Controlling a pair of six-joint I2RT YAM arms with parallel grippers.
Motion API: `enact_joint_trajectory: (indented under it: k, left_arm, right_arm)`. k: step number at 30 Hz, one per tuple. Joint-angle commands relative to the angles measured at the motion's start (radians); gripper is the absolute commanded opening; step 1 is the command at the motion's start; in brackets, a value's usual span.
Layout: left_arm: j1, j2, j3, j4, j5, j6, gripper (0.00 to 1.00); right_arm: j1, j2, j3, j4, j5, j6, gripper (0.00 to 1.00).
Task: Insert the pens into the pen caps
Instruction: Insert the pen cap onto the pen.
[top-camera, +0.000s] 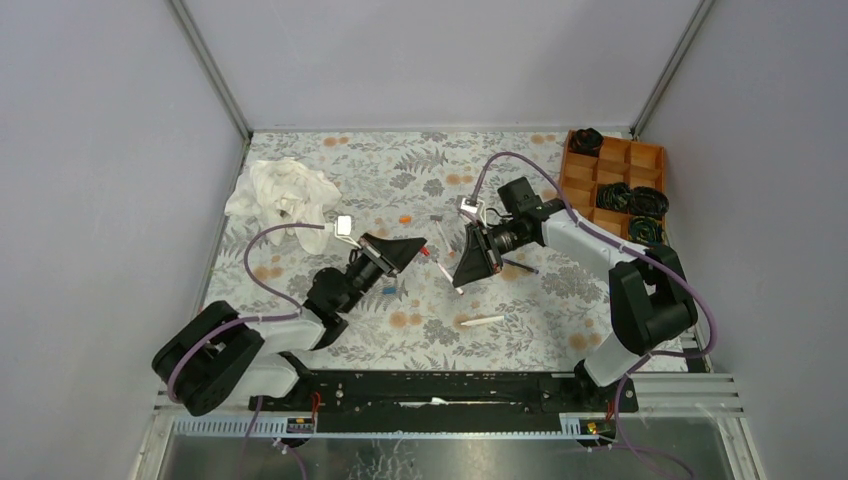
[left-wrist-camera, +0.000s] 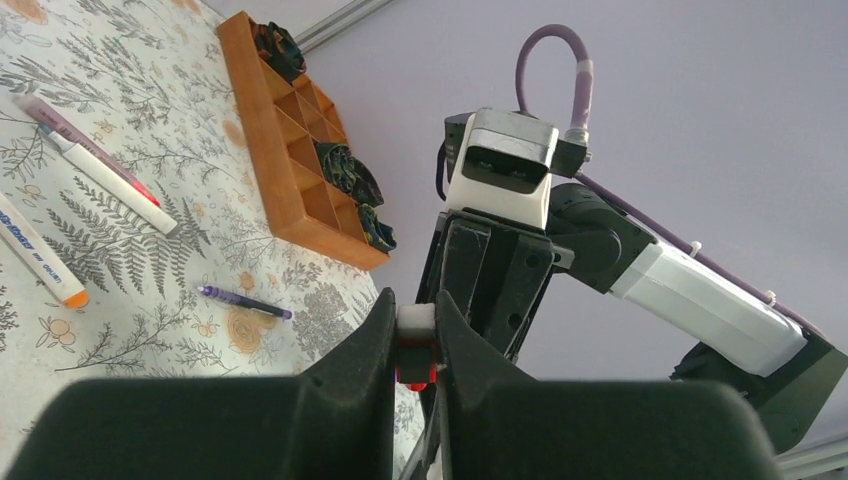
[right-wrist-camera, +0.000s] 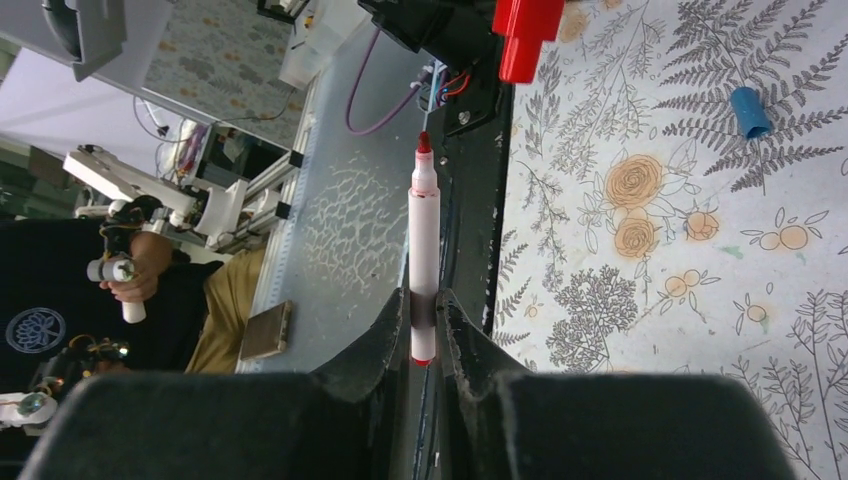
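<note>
The table (top-camera: 560, 300) carries a crumpled cloth (top-camera: 283, 195) at its far left corner. A compartment tray (top-camera: 566, 185) sits at its far right corner, with coiled items (top-camera: 613, 195) in several compartments. Between them, mid-table, the left jaws grip the held cap (right-wrist-camera: 527, 30) and the right jaws the held pen (right-wrist-camera: 423, 260), its tip near that cap but apart. A second cap (top-camera: 389, 289) lies just in front of the left jaws, and a third cap (top-camera: 404, 218) lies behind them. A loose pen (top-camera: 483, 321) lies in front of the right jaws, a thin pen (top-camera: 520, 266) just right of them.
</note>
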Motion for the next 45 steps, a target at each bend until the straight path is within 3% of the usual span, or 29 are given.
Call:
enact_joint_trajectory:
  k: [1, 45]
  left_arm:
    - [-0.015, 0.05, 0.032, 0.151, -0.029, 0.003, 0.0]
    - [-0.046, 0.052, 0.027, 0.137, -0.014, 0.044, 0.0]
  right_arm:
    - [0.0, 0.026, 0.017, 0.05, -0.056, 0.071, 0.0]
    - [-0.017, 0.003, 0.0, 0.12, -0.05, 0.131, 0.0]
